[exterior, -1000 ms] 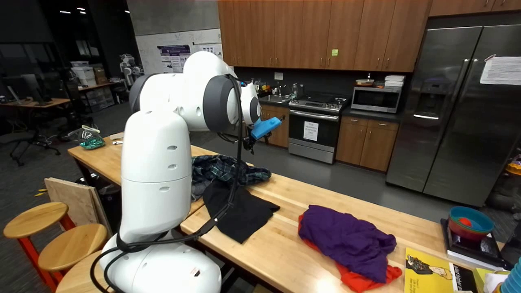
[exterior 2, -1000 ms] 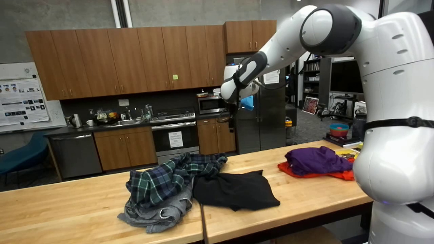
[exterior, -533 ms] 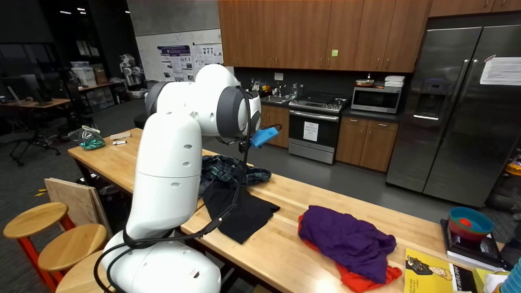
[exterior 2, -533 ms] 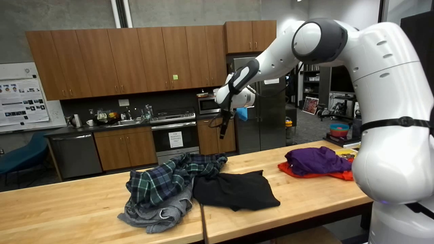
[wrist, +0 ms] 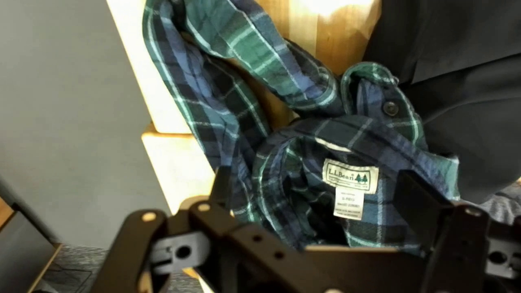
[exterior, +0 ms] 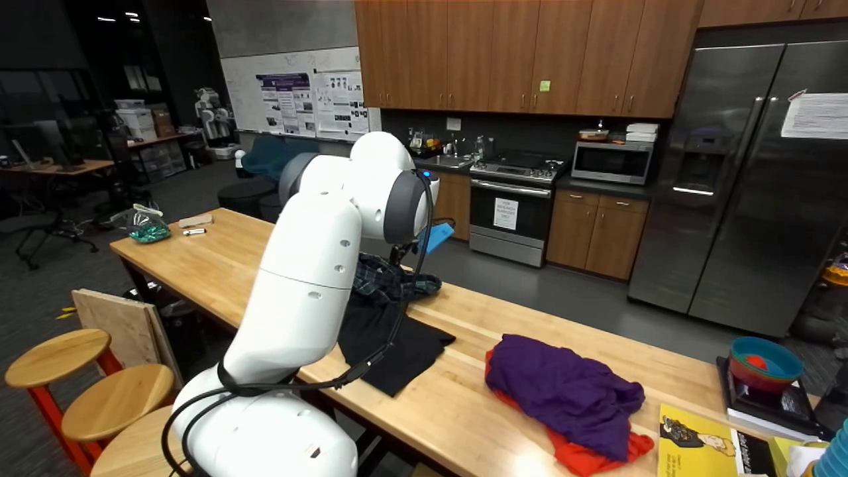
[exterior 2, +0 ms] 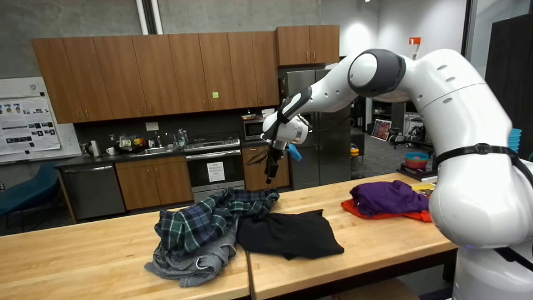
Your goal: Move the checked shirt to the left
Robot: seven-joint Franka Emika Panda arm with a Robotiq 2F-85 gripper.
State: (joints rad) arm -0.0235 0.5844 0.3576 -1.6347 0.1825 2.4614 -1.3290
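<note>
The checked shirt (exterior 2: 208,221), green, blue and black plaid, lies crumpled on the table in both exterior views (exterior: 391,281). It partly covers a grey garment (exterior 2: 195,264) and touches a black cloth (exterior 2: 291,235). In an exterior view the arm hides part of it. My gripper (exterior 2: 270,177) is in the air above the far right end of the shirt, pointing down and apart from it. In the wrist view the gripper (wrist: 315,175) is open and empty, with the shirt's collar and label (wrist: 351,176) showing between the fingers.
The black cloth (wrist: 468,81) lies just beside the shirt. A purple cloth (exterior: 563,391) on a red one (exterior: 589,457) lies farther along the wooden table (exterior: 477,371). A seam (exterior 2: 250,275) divides the two tabletops. Books (exterior: 702,440) and bowls (exterior: 766,364) stand at one end.
The arm has leaned forward and down. My gripper has come lower and closer to the shirt, shifting a little left in an exterior view. The cloths have not moved.
</note>
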